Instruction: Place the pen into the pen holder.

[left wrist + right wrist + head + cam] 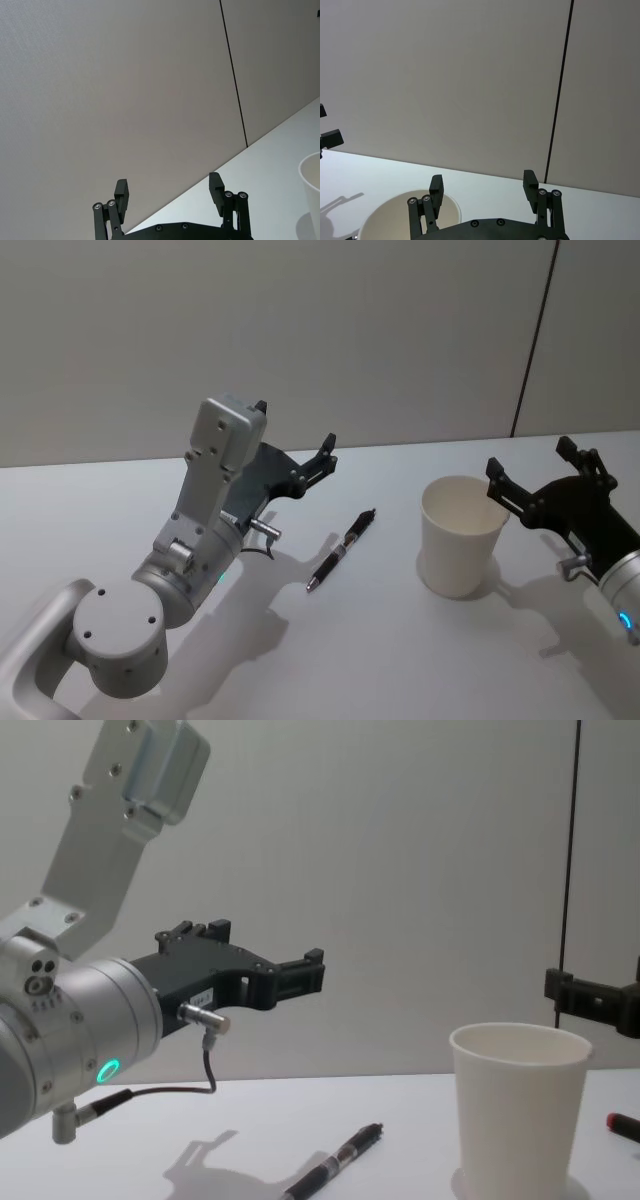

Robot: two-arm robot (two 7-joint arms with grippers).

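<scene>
You have the pen [341,551] lying flat on the white table [400,670], not in the cup; it rests on a diagonal, its tip pointing back toward the robot and its cap end toward the wall. It lies between the left gripper [295,425] and the pen holder [460,550], apart from both. The pen holder is a plain white paper cup that stands upright to the pen's right, and as far as its inside shows you, nothing is in it. Your left gripper hangs above the table, just left of the pen and higher than it, aimed out toward the wall. Its fingers [121,192] are spread wide and hold nothing. In the chest view you see it from the side, well above the pen [335,1162], with its shadow falling on the table below. Your right gripper [530,458] sits on the far right side of the pen holder, close to the rim, with its fingers [530,180] also spread and nothing between them. From its wrist camera you look down past the fingers onto the open mouth of the cup [395,212]. In the chest view one right finger [590,995] stands a little above and to the right of the rim, clear of the cup [515,1110]
</scene>
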